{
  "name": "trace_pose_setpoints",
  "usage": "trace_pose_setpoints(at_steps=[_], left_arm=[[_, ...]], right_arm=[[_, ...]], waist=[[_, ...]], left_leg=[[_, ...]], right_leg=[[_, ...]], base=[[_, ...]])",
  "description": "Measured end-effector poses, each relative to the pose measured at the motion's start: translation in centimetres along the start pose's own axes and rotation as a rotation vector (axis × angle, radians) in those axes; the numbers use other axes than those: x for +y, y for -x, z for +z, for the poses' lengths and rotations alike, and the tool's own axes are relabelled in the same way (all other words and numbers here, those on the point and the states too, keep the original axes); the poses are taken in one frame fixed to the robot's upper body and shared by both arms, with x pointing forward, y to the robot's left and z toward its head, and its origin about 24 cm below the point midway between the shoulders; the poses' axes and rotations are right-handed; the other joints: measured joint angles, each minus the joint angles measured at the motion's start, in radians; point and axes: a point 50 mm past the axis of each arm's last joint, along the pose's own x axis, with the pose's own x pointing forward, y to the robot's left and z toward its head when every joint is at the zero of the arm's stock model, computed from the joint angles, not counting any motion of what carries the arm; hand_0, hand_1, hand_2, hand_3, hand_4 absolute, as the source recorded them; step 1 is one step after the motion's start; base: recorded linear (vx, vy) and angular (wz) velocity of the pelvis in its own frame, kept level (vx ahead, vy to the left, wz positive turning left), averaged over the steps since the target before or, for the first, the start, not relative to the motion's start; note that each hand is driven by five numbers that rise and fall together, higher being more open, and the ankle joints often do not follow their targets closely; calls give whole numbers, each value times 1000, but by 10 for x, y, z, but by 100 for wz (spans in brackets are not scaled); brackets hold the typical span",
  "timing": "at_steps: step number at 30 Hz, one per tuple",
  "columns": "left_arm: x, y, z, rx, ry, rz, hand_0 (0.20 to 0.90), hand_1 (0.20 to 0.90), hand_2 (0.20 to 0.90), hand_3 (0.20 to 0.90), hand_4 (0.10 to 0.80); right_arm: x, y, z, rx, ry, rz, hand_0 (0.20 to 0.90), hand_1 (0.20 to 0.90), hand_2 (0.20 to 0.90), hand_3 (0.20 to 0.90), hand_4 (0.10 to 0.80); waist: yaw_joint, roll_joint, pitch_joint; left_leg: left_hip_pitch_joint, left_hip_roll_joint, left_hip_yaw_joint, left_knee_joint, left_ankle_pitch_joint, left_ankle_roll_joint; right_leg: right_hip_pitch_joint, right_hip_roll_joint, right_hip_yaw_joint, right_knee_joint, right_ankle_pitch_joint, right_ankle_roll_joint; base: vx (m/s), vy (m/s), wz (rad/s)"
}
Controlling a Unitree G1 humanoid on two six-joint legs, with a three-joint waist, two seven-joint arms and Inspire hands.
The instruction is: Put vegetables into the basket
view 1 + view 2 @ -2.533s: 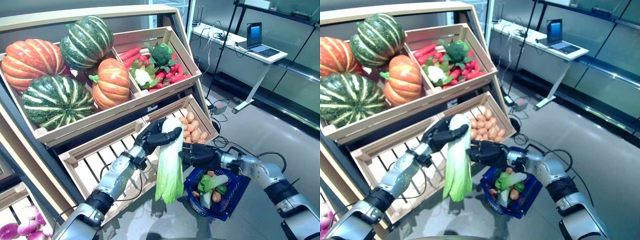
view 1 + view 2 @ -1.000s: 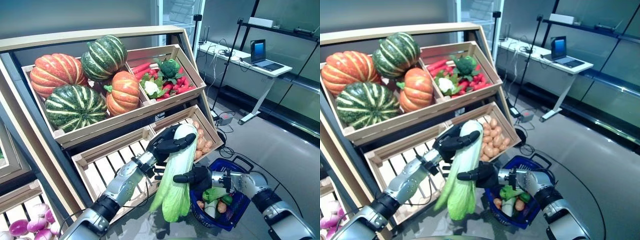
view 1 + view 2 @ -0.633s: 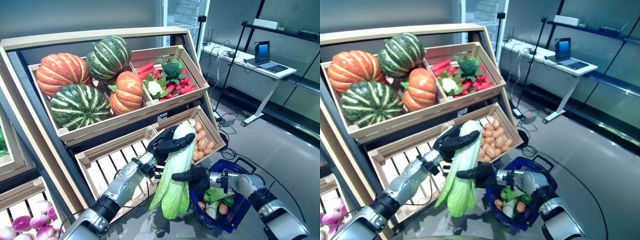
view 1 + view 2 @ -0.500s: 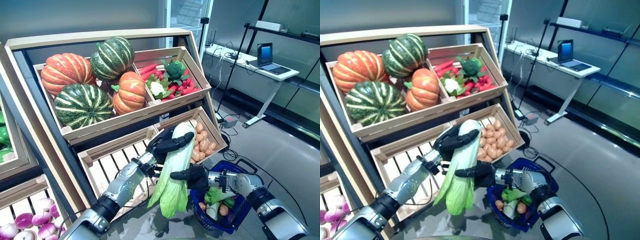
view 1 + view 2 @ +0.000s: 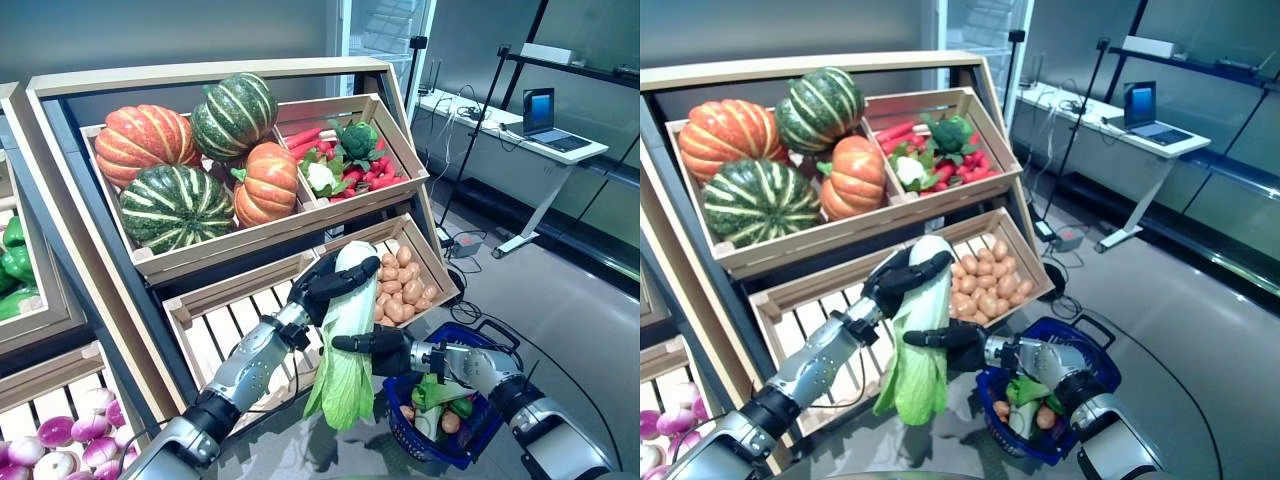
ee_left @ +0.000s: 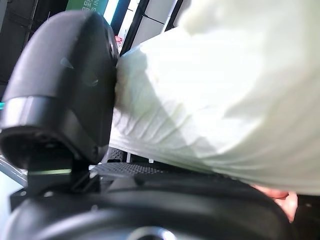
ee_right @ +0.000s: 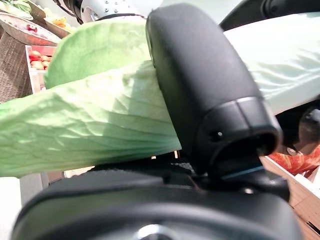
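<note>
My left hand is shut on the white top of a long pale-green cabbage and holds it hanging in front of the stand's lower crate. Its thumb presses the white stalk. My right hand reaches in from the right to the cabbage's middle, with fingers across it and its thumb closing on the green leaf. The blue basket stands on the floor, below and to the right of the cabbage. It holds a green leafy vegetable, a white stalk and small brown potatoes.
The wooden stand of crates rises right behind and left of the cabbage, its lower slatted crate closest to my left arm. A desk with a laptop stands far off at the right. Open floor lies right of the basket.
The camera has shifted. My right hand has moved from beside the cabbage's upper part down to its middle and is closing on it. My left hand keeps hold of the top.
</note>
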Motion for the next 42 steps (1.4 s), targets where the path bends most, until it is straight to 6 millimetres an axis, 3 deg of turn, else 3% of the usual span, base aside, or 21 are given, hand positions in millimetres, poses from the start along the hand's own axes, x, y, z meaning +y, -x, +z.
trace_pose_setpoints(at_steps=[7,8,9,17,25,28,31,34,37,42], left_arm=[[1,0,0,6,-12,7,300,300,300,300,400],[0,0,-1,11,-17,6,491,491,491,491,527],[1,0,-1,15,-16,6,900,900,900,900,800],[5,4,-5,104,-102,2,900,900,900,900,800],[20,10,-12,151,-125,35,900,900,900,900,800],[47,24,4,77,-128,148,900,900,900,900,800],[72,40,25,-10,-136,272,900,900,900,900,800],[91,54,36,-61,-140,368,900,900,900,900,800],[99,61,34,-49,-138,410,900,900,900,900,800],[101,61,24,-4,-142,430,900,900,900,900,800]], right_arm=[[-3,2,0,6,9,-21,300,300,300,300,400],[-3,2,-1,8,8,-26,300,300,300,300,400],[-4,2,-1,9,7,-28,300,300,300,300,400],[-19,14,-10,-13,-52,-103,300,300,300,300,400],[-47,48,-33,-142,-227,-261,300,300,300,300,400],[-74,100,-50,-288,-379,-511,300,300,300,300,400],[-86,159,-62,-327,-404,-724,300,300,300,300,400],[-90,194,-74,-437,-490,-845,300,300,300,300,400],[-92,210,-80,-505,-519,-930,300,300,300,300,400],[-95,213,-76,-562,-556,-1013,300,300,300,300,400]], waist=[[-6,0,0],[-6,0,0],[-7,0,0],[-14,2,1],[-19,8,4],[-12,20,12],[-9,32,19],[-14,32,19],[-17,32,20],[-6,41,39]], left_leg=[[0,1,3,0,0,0],[0,0,4,0,0,0],[0,1,5,0,0,0],[-2,1,25,-1,-2,1],[-1,4,30,-1,-2,1],[-2,4,33,-1,-2,1],[-3,6,39,-1,-2,1],[-3,8,48,-1,-4,-1],[-3,8,50,-1,-3,-2],[-28,11,51,9,-2,-3]], right_leg=[[-2,0,3,0,0,0],[-3,0,4,0,0,0],[-4,0,5,0,0,0],[-18,-1,22,0,1,-1],[-25,2,30,0,3,-2],[-26,2,31,0,3,-1],[-30,4,33,0,4,-2],[-34,6,34,0,6,-4],[-36,6,36,0,8,-4],[-75,6,37,26,5,-8]], base=[[9,0,0],[31,4,-3],[0,0,0],[10,0,-5],[4,-7,-3],[0,0,0],[4,-5,-1],[17,-32,-7],[-28,-45,-4],[-166,-74,-3]])
